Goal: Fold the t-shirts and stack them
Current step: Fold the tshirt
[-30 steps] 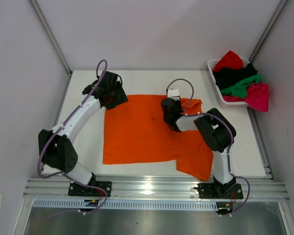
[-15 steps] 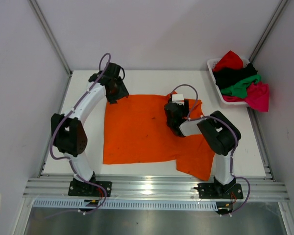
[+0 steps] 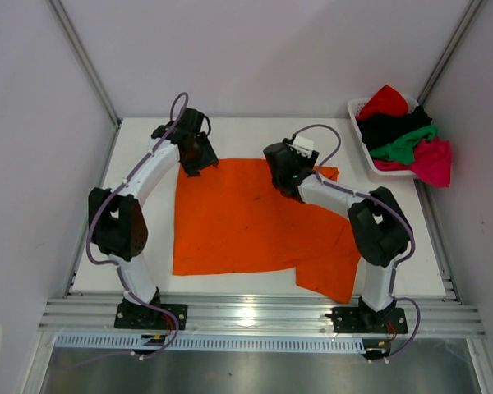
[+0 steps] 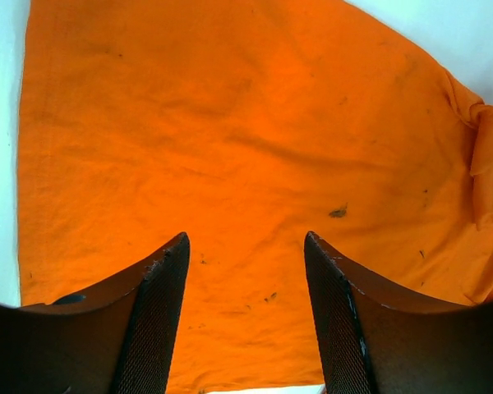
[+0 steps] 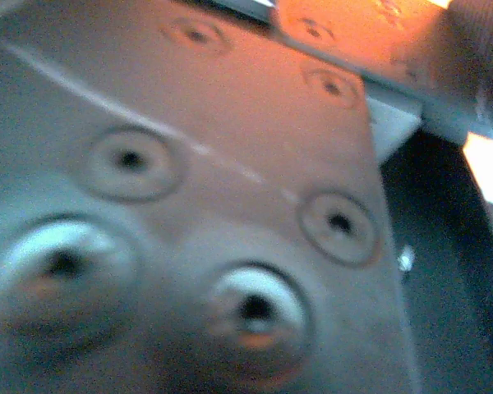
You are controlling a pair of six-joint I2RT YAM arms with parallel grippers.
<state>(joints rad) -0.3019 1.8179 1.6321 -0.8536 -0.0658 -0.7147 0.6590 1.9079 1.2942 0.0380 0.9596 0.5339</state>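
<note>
On the white table (image 3: 255, 135) the bright orange short-sleeved cloth t-shirt (image 3: 238, 222) lies spread flat. The other crumpled shirts (image 3: 398, 135) sit in the white slatted plastic basket (image 3: 355, 107) at the far right. The orange shirt looks light, limp and easily bunched, so it is probably best pinched at its far-edge corners. The left gripper (image 4: 246, 240) hovers over the cloth with its jaws apart and empty. I cannot tell how the right gripper (image 3: 281, 168) stands.
</note>
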